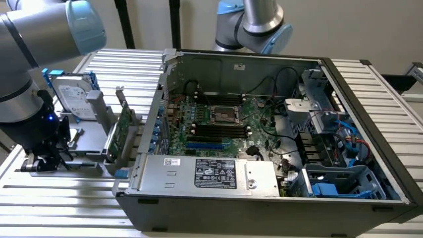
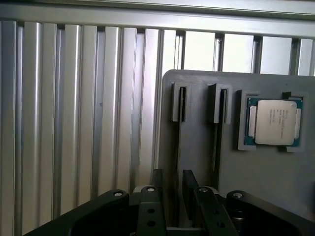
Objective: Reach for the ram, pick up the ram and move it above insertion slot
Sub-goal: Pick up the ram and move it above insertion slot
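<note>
Both end effector fingers (image 2: 157,184) straddle slot (image 2: 176,147)

The black jointed gripper (image 2: 172,181) sits over a plain grey plastic holder tray (image 2: 256,187); ahead of it, a silver-capped, teal-edged square processor chip (image 2: 274,122); beside it, the ribbed silver aluminium table (image 2: 74,123).

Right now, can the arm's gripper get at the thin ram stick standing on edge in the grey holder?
Probably yes: the open black gripper hangs over the thin ram stick, seen edge-on in the grey plastic holder, its fingers either side, nothing between.
</note>
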